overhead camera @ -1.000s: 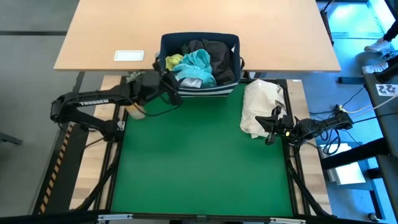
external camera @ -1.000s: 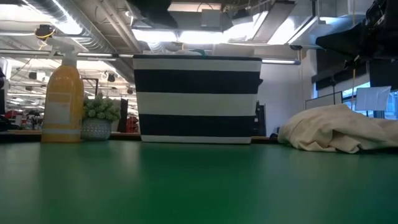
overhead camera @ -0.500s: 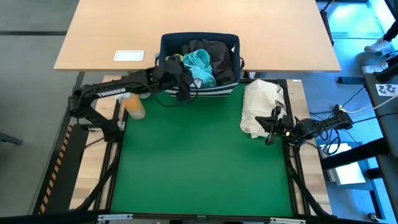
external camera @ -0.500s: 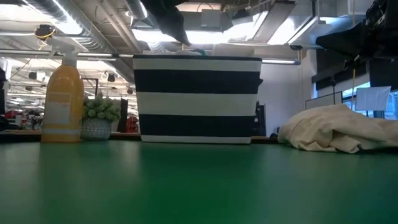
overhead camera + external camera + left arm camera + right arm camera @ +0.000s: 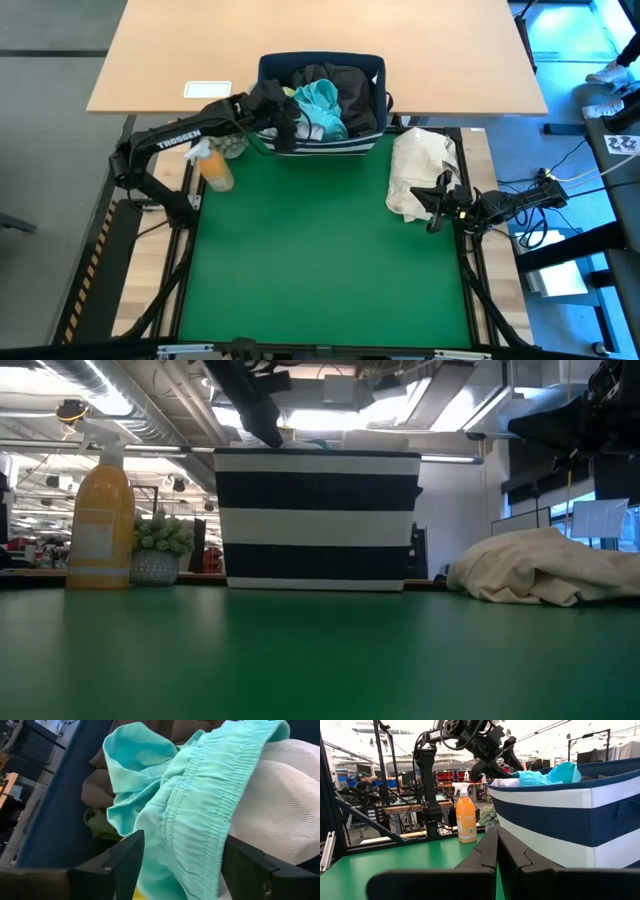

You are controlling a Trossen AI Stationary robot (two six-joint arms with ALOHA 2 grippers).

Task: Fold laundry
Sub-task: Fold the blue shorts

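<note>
one turquoise garment (image 5: 195,815), waistband lengthwise btwn left gripper (image 5: 182,860) fingers

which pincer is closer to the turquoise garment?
Left. The left pincer is over the bin's left side beside the turquoise garment; the right pincer rests by the beige bundle.

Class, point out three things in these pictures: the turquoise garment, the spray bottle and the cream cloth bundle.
turquoise garment (image 5: 200,815), left wrist view, on its gathered waistband.
spray bottle (image 5: 98,535), low view, on its orange body.
cream cloth bundle (image 5: 420,170), high view, on its middle folds.

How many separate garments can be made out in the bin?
3 at least, all in the bin: turquoise garment centre, white mesh piece beside it, dark garments behind. More may lie hidden underneath.
</note>
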